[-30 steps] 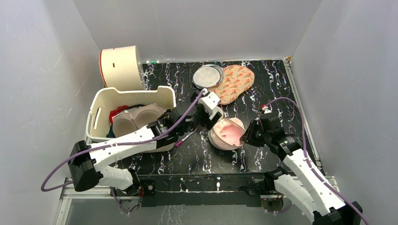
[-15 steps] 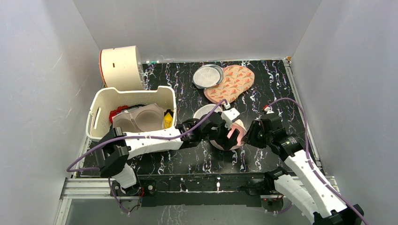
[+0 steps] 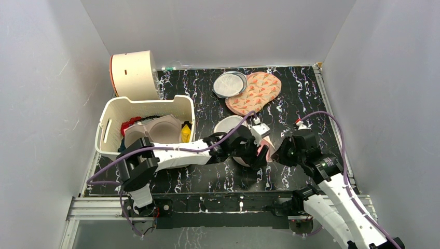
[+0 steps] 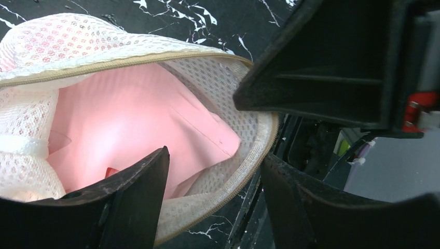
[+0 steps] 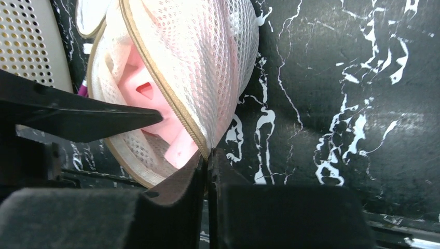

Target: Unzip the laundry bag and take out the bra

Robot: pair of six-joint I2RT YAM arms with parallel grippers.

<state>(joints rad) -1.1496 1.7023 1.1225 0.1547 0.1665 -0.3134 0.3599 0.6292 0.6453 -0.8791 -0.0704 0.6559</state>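
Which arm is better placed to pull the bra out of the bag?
Left. The left arm has open jaws straddling the bag rim, one inside by the bra. The right arm has jaws shut on the rim, holding it open.

A white basket (image 3: 149, 105) holds a tan bra (image 3: 155, 130); a grey pouch (image 3: 229, 84) overlaps an orange-patterned pouch (image 3: 258, 92).

The laundry bag (image 4: 218, 98) lies open on the black table (image 4: 207, 15) with white streaks. A tan zipper (image 4: 104, 63) runs round its rim. Inside is the pink bra (image 4: 129, 119), soft and smooth. The left gripper (image 4: 214, 166) has its two black fingers (image 4: 129, 202) spread apart, one over the pink, one outside, with the rim between them. A big black robot part (image 4: 337, 67) sits top right
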